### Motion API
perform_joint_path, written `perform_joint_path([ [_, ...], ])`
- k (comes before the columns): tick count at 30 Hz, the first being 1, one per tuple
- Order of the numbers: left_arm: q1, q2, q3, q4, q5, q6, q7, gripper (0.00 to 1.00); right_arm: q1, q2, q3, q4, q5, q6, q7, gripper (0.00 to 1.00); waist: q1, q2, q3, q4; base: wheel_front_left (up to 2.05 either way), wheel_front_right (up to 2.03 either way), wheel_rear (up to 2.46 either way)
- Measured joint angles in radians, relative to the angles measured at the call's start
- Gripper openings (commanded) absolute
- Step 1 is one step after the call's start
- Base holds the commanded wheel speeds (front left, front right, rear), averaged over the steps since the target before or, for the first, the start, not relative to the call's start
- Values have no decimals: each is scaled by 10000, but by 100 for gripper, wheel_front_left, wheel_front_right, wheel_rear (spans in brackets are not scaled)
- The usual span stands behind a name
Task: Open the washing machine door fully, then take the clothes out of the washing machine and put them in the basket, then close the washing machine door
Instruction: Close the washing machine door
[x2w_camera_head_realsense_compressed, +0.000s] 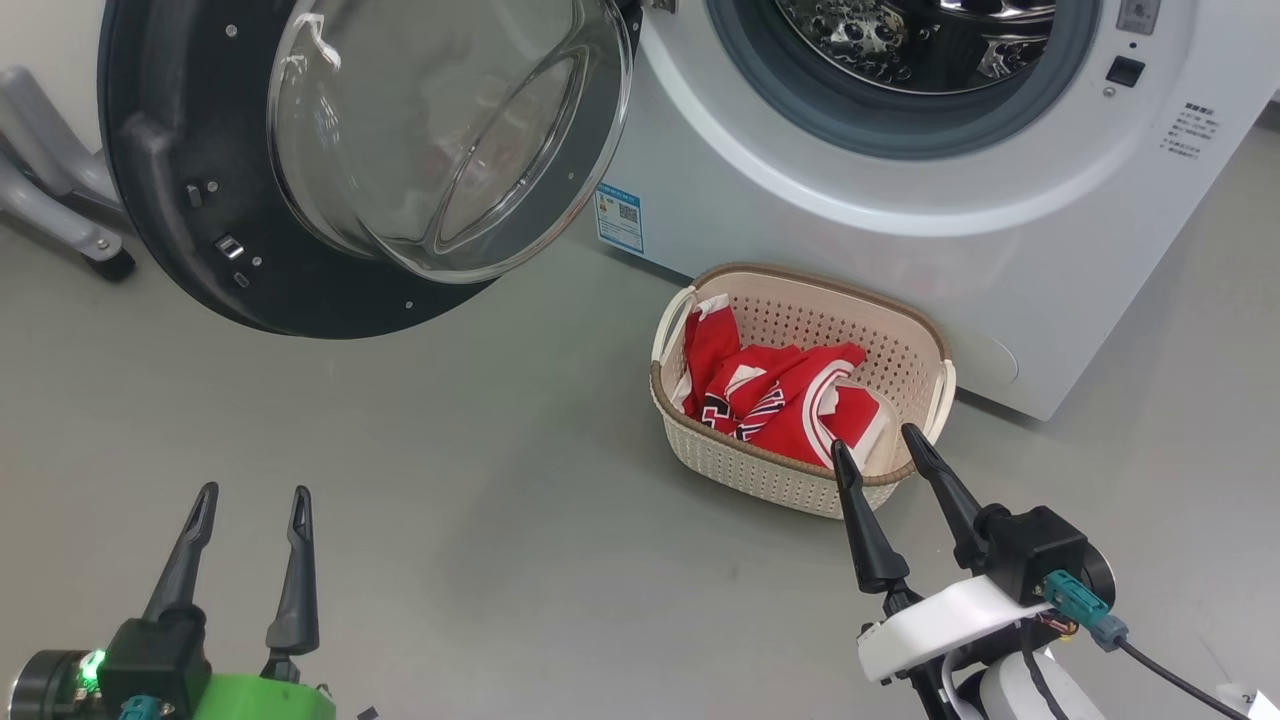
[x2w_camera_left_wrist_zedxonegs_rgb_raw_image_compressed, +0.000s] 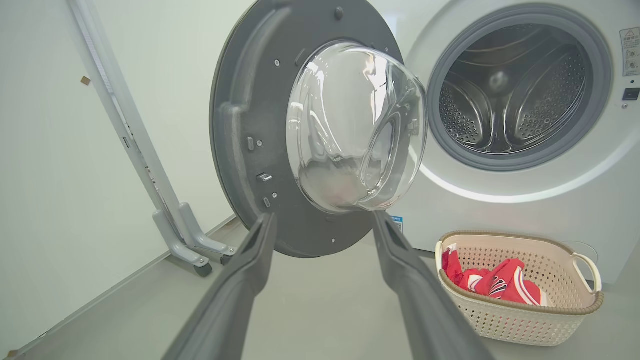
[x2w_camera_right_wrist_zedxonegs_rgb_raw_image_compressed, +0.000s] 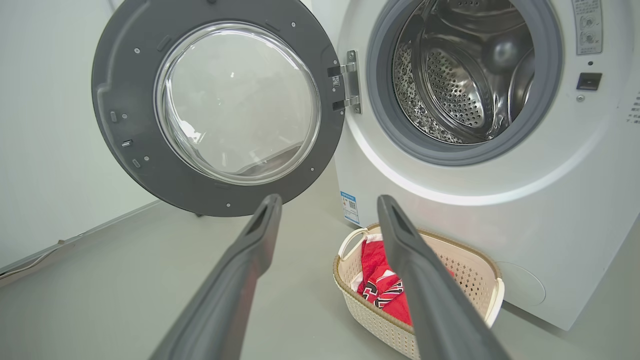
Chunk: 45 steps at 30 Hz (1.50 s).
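The white washing machine (x2w_camera_head_realsense_compressed: 900, 230) stands at the back with its steel drum (x2w_camera_right_wrist_zedxonegs_rgb_raw_image_compressed: 465, 75) showing nothing inside. Its round door (x2w_camera_head_realsense_compressed: 300, 170), a black ring around a clear bowl, is swung wide open to the left. The red clothes (x2w_camera_head_realsense_compressed: 780, 395) lie in the cream basket (x2w_camera_head_realsense_compressed: 760, 470) on the floor in front of the machine. My right gripper (x2w_camera_head_realsense_compressed: 878, 442) hovers open just in front of the basket's near rim, holding nothing. My left gripper (x2w_camera_head_realsense_compressed: 255, 492) stands open at the lower left, well short of the door, also holding nothing.
A grey wheeled stand (x2w_camera_head_realsense_compressed: 60, 210) sits behind the open door at the far left, by the wall. Bare grey floor (x2w_camera_head_realsense_compressed: 450, 450) stretches between the grippers, door and basket.
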Motion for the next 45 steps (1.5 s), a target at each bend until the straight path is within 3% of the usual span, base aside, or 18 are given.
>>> perform_joint_path([
  [34, 28, -15, -19, -17, -69, 4, 0, 100, -172, -8, -50, 127, 13, 38, 0, 100, 0, 0, 77, -17, 0, 0, 0],
  [35, 28, -15, -19, -13, -69, 4, 0, 96, -172, -8, -50, 128, 13, 36, 0, 100, 0, 0, 79, -16, 0, 0, 0],
  [37, 28, -15, -17, -4, -69, 4, 0, 43, -173, -8, -50, 128, 13, 36, 0, 100, 0, 0, 85, -15, 0, 0, 0],
  [39, 29, -17, -19, 2, -69, 4, 0, 0, -174, -8, -50, 132, 13, 33, 0, 100, 0, 0, 91, -14, 0, 0, 0],
  [45, 29, -17, -35, 12, -69, 2, 0, 0, -174, -8, -52, 142, 13, 27, 0, 100, 0, 0, 107, -15, 0, 0, 0],
])
